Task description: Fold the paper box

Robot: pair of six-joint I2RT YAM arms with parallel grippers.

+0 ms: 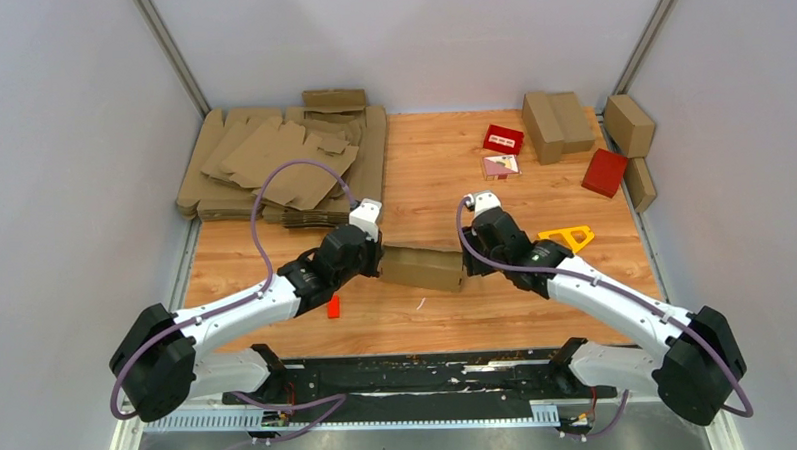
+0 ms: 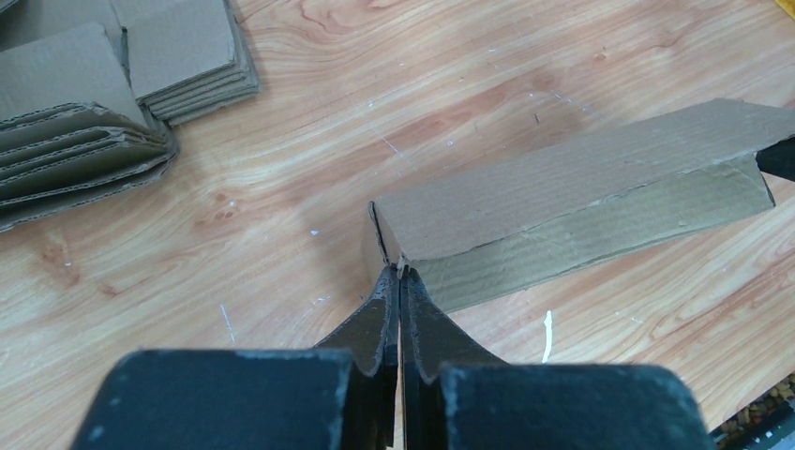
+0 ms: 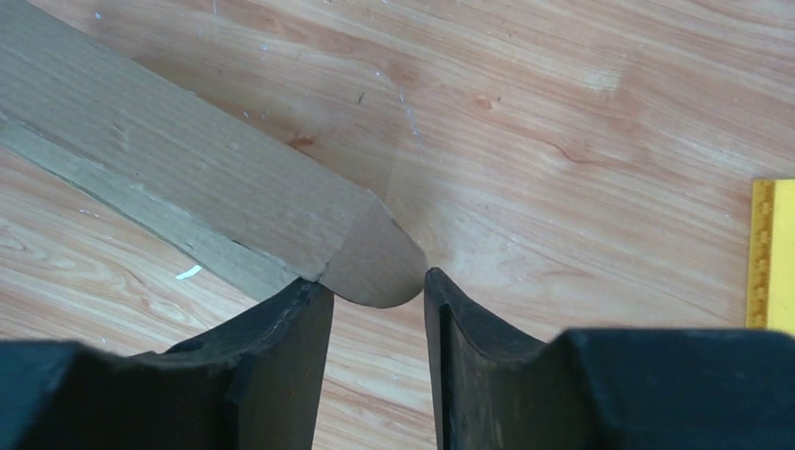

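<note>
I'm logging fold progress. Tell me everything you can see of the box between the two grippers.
The box is plain brown corrugated cardboard, an oblong carton that looks only partly folded. It lies on the wooden table between the arms, its long side running left to right. A rounded flap sticks out flat from its right end. The left gripper, shut, has its tips at a corner of the left end. The right gripper stands open around the flap, one finger against it.

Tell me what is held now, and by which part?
The left gripper pinches the paper box at an end corner. The right gripper is open around its rounded flap, not gripping.
</note>
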